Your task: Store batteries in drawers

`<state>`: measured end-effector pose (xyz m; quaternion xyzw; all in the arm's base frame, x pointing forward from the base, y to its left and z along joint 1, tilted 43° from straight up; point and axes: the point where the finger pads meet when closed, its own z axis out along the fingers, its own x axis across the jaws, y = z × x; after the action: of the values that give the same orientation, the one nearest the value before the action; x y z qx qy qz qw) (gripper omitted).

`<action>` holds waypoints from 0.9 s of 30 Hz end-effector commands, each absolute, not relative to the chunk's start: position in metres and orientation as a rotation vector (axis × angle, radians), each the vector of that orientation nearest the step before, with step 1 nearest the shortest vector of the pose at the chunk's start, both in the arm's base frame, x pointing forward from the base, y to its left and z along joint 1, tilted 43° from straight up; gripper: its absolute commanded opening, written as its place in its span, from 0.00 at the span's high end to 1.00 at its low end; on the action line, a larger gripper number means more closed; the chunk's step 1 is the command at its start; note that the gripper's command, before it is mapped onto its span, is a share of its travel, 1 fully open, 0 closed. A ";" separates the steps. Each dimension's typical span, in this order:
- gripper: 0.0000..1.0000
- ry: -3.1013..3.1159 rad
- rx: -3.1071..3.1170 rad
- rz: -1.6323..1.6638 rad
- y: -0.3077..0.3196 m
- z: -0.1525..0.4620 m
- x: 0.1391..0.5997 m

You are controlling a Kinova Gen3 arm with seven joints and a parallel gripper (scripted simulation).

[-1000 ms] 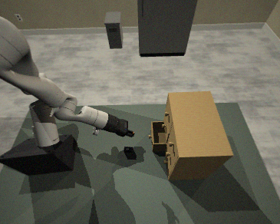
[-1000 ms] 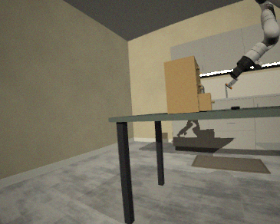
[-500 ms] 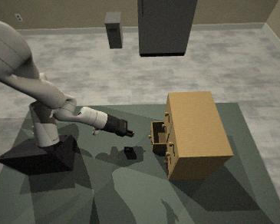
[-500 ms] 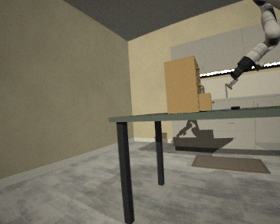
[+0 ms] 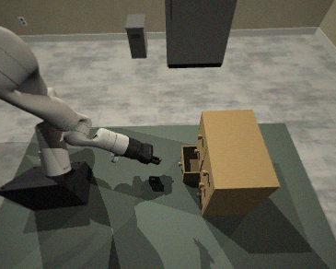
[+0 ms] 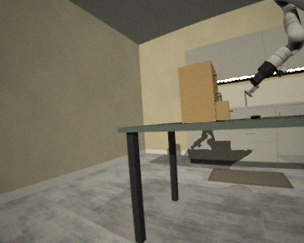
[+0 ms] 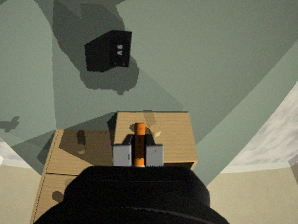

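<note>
Gripping the battery (image 7: 139, 144), the pincer (image 7: 139, 155) hangs short of an open drawer (image 7: 157, 137).

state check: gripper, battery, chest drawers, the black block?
gripper: shut on the orange battery, raised off the table
orange battery: held between the fingers
open drawer: pulled partly out of the chest's front
chest: upright, other drawers shut
black block: lying on the table
</note>
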<state>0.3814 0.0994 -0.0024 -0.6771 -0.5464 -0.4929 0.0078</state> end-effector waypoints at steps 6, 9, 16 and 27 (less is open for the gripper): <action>0.76 -1.709 -2.117 -1.542 0.100 -0.002 0.386; 0.76 -1.709 -2.117 -1.542 0.100 -0.003 0.391; 0.76 -1.709 -2.117 -1.542 0.102 -0.003 0.402; 0.76 -1.709 -2.117 -1.542 0.108 -0.005 0.437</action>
<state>0.4311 0.1072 -0.0054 -0.6801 -0.5432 -0.4922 0.0108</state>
